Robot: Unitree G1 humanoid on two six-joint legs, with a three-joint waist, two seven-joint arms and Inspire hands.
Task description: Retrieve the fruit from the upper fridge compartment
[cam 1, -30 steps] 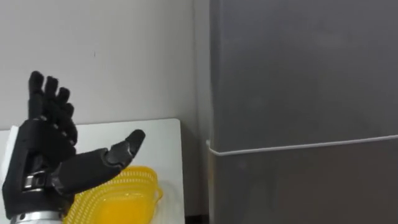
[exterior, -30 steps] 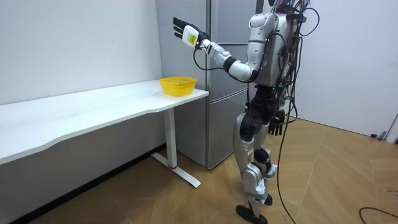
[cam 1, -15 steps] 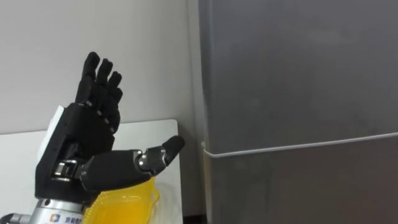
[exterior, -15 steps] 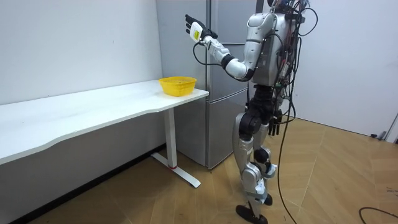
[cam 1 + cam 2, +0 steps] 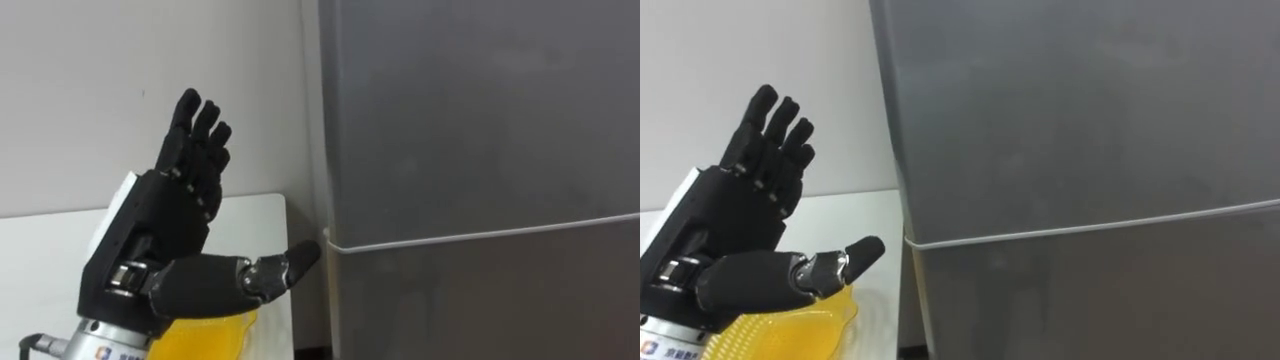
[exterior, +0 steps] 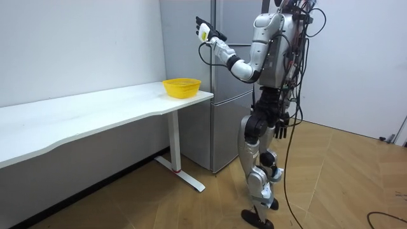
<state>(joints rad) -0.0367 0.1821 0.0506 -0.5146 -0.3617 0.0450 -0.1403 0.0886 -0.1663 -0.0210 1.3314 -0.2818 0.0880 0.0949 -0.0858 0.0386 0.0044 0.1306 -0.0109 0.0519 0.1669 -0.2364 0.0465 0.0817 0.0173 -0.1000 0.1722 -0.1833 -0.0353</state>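
Fridge (image 5: 480,120) door shut; we're reaching, left robot hand (image 5: 158,228) spread and empty beside its edge. Next we must hook and pull.

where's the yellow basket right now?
The yellow basket sits at the end of the white table nearest the fridge, at the eye views' lower left, partly behind the raised left hand.

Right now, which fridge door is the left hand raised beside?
The upper door, above the seam: the open left hand stands beside its left edge, higher than the lower door.
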